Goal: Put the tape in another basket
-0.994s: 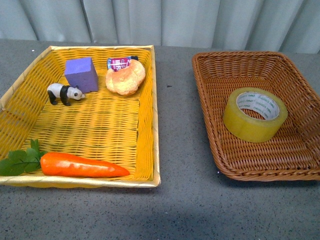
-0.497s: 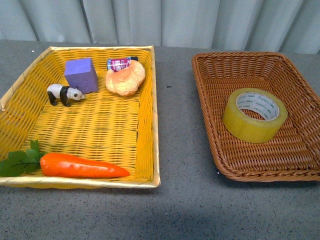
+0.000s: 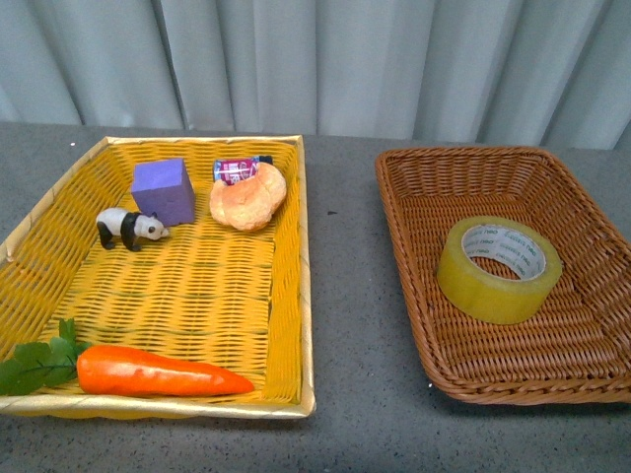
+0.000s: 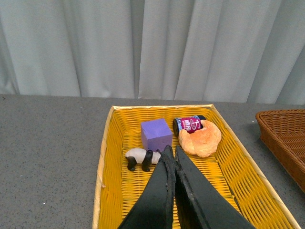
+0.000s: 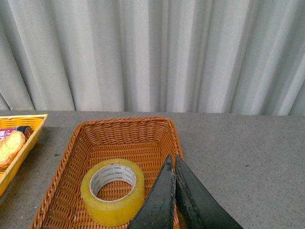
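The tape (image 5: 112,192) is seen lying flat in the brown basket (image 5: 66,157), at ten o'clock from the nearer right claw (image 5: 175,168), whose fingers are pressed together.

Brown basket (image 4: 283,140) cut off at edge

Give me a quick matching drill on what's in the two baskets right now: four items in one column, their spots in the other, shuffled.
Items:
1. tape
2. carrot
3. purple block
4. panda figure

Spots:
A. near edge of the yellow basket
B. alone in the brown basket
C. just in front of the purple block
D. far end of the yellow basket, left of the bread roll

Pairs: 1-B, 2-A, 3-D, 4-C
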Controlling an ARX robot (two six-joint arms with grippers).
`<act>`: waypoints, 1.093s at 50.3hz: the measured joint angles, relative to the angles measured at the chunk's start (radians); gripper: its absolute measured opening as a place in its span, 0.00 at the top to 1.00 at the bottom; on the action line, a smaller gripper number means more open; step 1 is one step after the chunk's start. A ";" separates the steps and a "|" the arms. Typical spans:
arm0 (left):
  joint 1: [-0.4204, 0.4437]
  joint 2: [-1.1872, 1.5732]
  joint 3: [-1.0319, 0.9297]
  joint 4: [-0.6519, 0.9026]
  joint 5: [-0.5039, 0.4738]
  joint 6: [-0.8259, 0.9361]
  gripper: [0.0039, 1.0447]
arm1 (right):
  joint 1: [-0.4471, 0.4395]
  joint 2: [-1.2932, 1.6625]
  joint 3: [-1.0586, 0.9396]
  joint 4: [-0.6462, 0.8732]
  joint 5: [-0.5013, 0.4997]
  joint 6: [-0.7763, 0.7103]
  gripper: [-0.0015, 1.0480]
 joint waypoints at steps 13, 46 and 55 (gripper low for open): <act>0.000 -0.195 -0.004 -0.174 0.000 0.000 0.97 | 0.000 -0.203 -0.018 -0.177 0.000 0.000 0.99; 0.000 -0.537 -0.004 -0.502 0.000 0.000 0.97 | 0.000 -0.571 -0.019 -0.527 0.000 0.000 0.99; 0.000 -0.581 -0.004 -0.546 0.000 0.000 0.97 | 0.000 -0.615 -0.019 -0.571 0.000 0.000 0.99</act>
